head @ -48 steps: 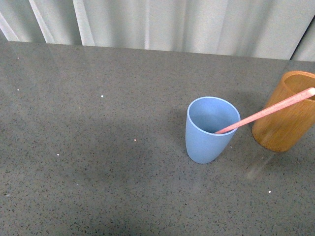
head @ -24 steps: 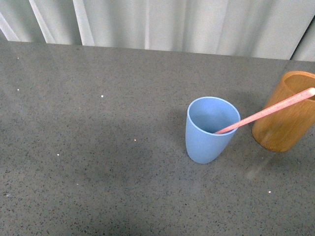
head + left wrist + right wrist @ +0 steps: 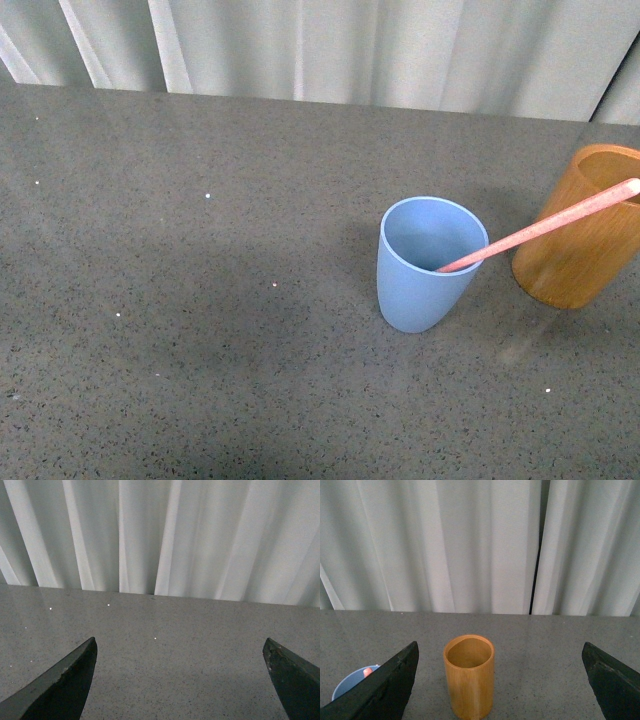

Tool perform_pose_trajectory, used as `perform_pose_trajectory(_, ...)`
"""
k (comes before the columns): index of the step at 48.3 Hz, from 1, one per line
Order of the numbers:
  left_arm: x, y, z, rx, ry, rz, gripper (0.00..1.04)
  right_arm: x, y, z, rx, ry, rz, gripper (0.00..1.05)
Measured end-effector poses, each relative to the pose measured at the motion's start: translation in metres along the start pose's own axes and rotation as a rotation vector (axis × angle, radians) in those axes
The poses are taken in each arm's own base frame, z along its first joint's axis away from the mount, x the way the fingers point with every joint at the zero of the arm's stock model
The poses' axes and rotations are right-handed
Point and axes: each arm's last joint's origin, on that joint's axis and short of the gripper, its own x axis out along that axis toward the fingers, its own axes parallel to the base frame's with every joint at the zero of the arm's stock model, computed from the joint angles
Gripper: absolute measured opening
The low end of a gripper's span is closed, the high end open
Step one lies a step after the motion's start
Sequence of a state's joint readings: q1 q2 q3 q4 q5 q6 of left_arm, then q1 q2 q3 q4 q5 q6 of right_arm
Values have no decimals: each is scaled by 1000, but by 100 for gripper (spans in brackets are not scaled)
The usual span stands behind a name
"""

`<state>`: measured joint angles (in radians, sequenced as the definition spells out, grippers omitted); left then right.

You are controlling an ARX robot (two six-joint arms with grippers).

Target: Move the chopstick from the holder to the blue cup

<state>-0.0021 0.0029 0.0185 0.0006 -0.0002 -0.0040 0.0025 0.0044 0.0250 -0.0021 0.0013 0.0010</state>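
Observation:
A light blue cup point(image 3: 428, 264) stands on the grey table, right of centre in the front view. A pink-red chopstick point(image 3: 545, 226) rests in it, its tip inside the cup, and leans to the right across the front of the orange-brown wooden holder point(image 3: 583, 228). In the right wrist view the holder point(image 3: 469, 676) stands upright and looks empty, and the blue cup's rim point(image 3: 347, 683) with the chopstick's end point(image 3: 368, 671) shows beside a finger. My right gripper point(image 3: 500, 652) is open and apart from the holder. My left gripper point(image 3: 180, 650) is open over bare table. Neither gripper shows in the front view.
White curtains hang behind the table's far edge point(image 3: 300, 100). The grey speckled tabletop point(image 3: 180, 300) stretches to the left of the cup.

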Motion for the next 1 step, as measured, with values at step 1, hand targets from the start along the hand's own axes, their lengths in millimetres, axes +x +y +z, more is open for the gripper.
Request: perform_pose_trajectory(1,0,0,0,0,0,0,98,0,0,0,0,0,0,95)
